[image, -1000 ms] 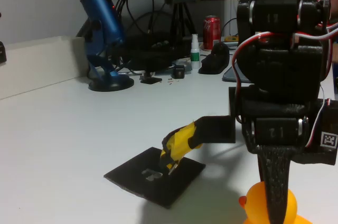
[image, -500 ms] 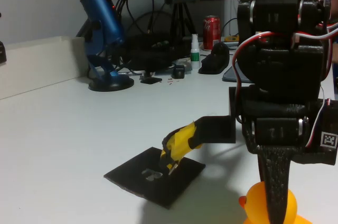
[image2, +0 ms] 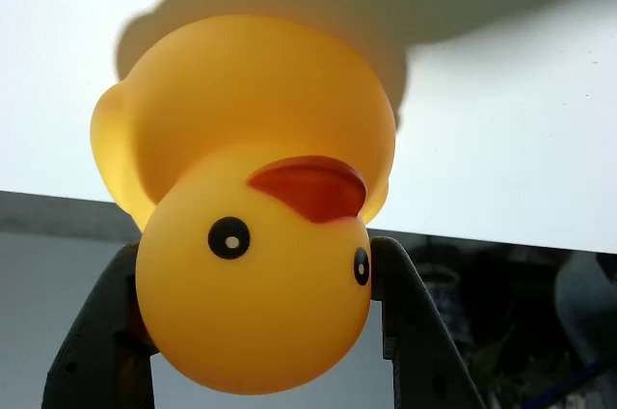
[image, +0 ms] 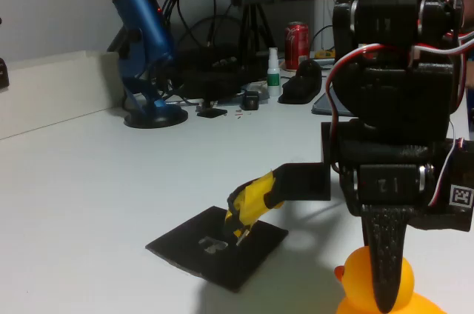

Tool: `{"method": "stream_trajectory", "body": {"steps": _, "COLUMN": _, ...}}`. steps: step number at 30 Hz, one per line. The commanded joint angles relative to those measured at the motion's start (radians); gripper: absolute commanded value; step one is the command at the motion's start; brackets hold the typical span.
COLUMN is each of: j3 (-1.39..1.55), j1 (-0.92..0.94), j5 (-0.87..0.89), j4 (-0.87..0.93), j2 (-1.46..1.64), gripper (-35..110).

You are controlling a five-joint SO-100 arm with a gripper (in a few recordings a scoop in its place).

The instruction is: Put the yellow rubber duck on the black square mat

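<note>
gripper (image2: pixel 255 322) jaws pinch yellow rubber duck (image2: pixel 253 206) by head, lower ctr wrist view, for carrying | duck bottom right fixed view, off mat | black square mat (image: pixel 217 246) lower ctr, bare, awaits drop | blue mic (image: pixel 143 40) upper left

In the fixed view the mat (image: pixel 218 246) lies on the table (image: pixel 89 195) at centre-bottom. The duck (image: pixel 363 284) sits at about 4 o'clock from it, apart from it, at the bottom edge. The gripper (image2: pixel 255 327) stands over the duck, a finger (image2: pixel 101 332) on each side of its head in the wrist view. The microphone (image: pixel 144 40) stands at 11 o'clock from the mat, the can (image: pixel 298 44) at 1 o'clock, both far behind.
</note>
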Motion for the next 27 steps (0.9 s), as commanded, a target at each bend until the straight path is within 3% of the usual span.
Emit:
{"method": "stream_trajectory", "body": {"steps": 1, "j3": -0.025, "j1": -0.025, "j5": -0.015, "j4": -0.003, "j2": 0.023, "gripper": 18}}
{"method": "stream_trajectory", "body": {"steps": 22, "j3": -0.037, "j1": -0.018, "j5": -0.015, "j4": -0.003, "j2": 0.031, "gripper": 18}}
{"method": "stream_trajectory", "body": {"steps": 27, "j3": -0.037, "j1": -0.015, "j5": -0.021, "j4": -0.003, "j2": 0.161, "gripper": 18}}
